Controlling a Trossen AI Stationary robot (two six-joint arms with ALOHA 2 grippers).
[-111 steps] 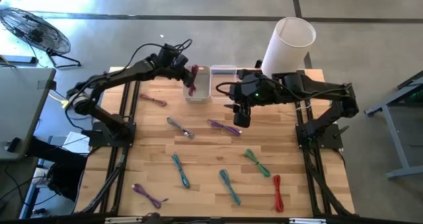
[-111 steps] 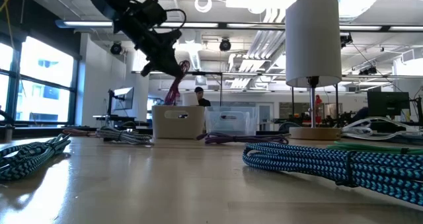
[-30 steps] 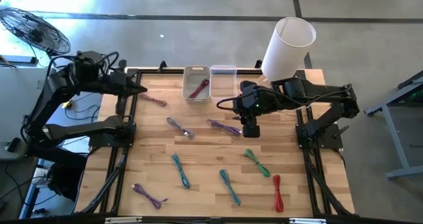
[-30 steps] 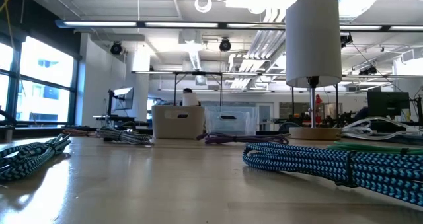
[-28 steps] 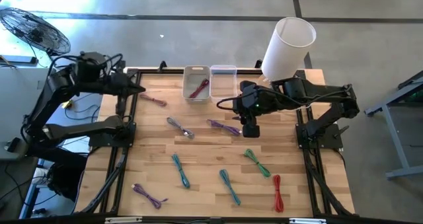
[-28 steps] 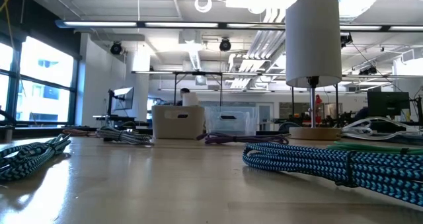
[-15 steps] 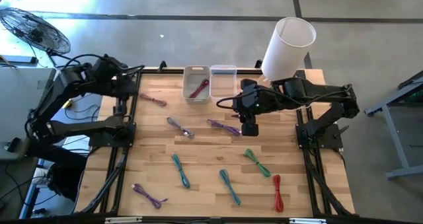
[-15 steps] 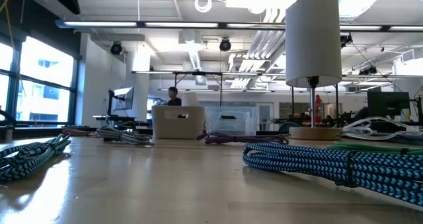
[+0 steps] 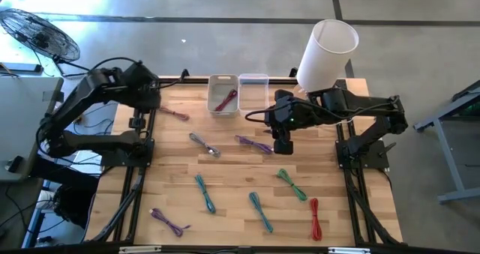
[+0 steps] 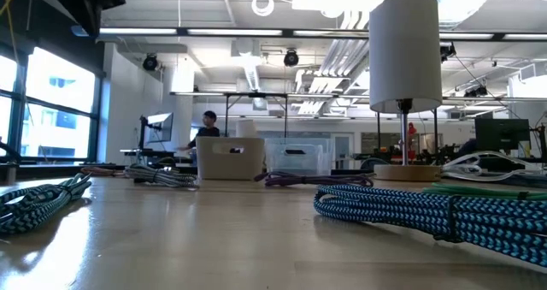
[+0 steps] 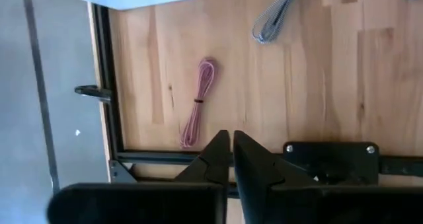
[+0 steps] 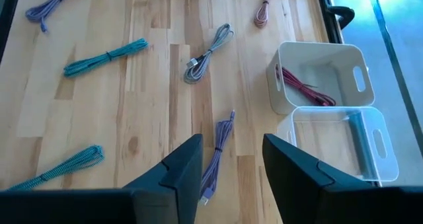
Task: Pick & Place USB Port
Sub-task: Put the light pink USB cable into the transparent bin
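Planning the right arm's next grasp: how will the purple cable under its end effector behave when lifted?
The purple cable is a thin bundle lying flat, so it probably sags at both ends if pinched mid-length. It looks light. Its tail with the plug sits loose, so it may swing. The right end effector hangs open above it.

**Cables spread across the table, one in the bin**

A dark red cable (image 9: 226, 100) lies slanted inside the white bin (image 9: 223, 81), with the clear bin (image 9: 253, 79) touching it alongside. A pink cable (image 9: 173, 113) lies near the table's left edge. A grey cable (image 9: 203, 144) and a purple cable (image 9: 255, 144) sit mid-table. Teal, green, red and purple bundles lie well apart along the near side.
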